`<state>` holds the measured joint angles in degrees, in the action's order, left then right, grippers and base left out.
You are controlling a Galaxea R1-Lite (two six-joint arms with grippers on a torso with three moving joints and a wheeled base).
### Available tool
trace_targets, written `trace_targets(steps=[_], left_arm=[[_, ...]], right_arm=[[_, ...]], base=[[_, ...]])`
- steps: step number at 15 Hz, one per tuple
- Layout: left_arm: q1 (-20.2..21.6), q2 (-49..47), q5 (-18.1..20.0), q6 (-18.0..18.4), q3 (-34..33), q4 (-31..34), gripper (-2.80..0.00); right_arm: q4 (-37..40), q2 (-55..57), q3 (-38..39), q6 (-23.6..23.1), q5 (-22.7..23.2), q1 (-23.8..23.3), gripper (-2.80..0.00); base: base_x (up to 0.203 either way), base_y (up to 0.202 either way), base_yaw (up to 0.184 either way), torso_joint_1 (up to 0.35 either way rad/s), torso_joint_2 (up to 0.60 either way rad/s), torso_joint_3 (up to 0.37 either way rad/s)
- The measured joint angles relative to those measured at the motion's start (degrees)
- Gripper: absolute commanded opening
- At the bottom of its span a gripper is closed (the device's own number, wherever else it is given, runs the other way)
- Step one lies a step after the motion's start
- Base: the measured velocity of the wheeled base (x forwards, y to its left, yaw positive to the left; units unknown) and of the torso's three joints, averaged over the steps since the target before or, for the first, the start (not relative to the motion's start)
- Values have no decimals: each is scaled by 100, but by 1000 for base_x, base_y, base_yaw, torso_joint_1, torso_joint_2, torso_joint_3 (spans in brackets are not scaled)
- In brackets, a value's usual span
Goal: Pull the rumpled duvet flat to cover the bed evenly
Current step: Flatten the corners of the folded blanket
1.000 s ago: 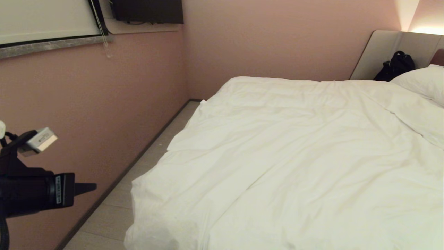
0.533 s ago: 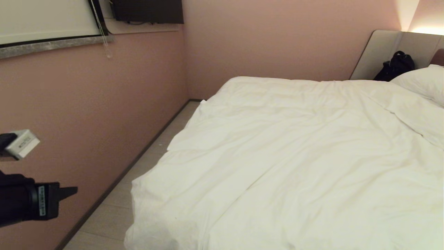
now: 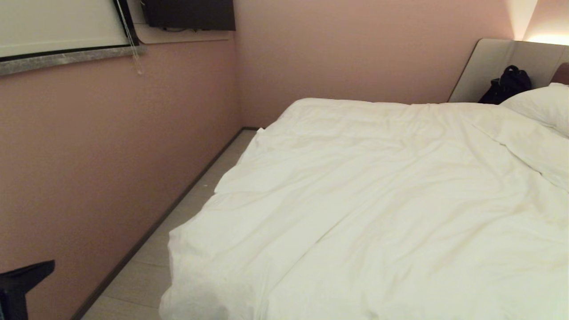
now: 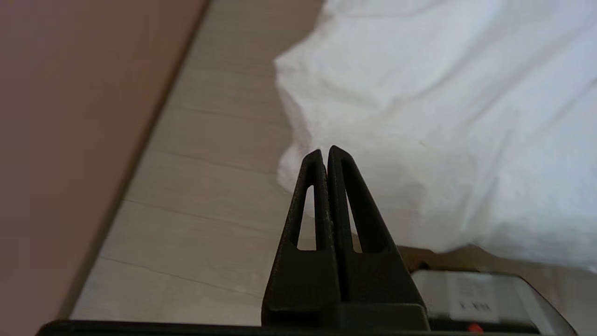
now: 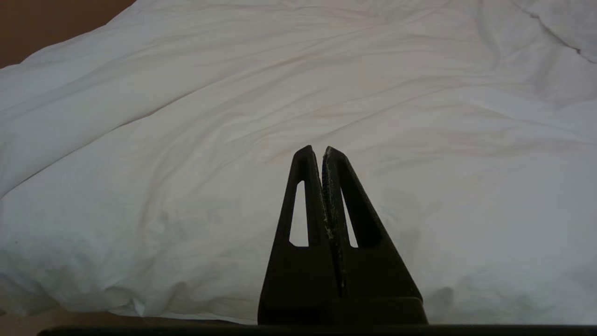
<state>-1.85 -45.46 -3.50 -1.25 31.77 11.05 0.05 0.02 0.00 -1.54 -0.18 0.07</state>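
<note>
White and puffy, the duvet is lying spread over the bed, reaching up to the pillow and hanging over the near corner beside the floor. Both grippers are pressed together and holding nothing: the left gripper is pointing at that hanging corner, the right gripper is aiming across the quilt. Judging from this, the spreading is looking done; any finishing touch is calling for keeping the tips clear of the fabric, so no fold is getting dragged.
</note>
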Motion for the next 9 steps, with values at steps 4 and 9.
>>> trace_targets(steps=[4,9], left_arm=[[-82,870,-179,168,-475,-140,-280],[-200,991,-230,117,-842,-163,-280]], right_arm=[[-2,0,0,-2,0,0,-280],[2,0,0,0,2,0,-280]], base=[[0,0,0,0,0,0],[0,0,0,0,0,0]])
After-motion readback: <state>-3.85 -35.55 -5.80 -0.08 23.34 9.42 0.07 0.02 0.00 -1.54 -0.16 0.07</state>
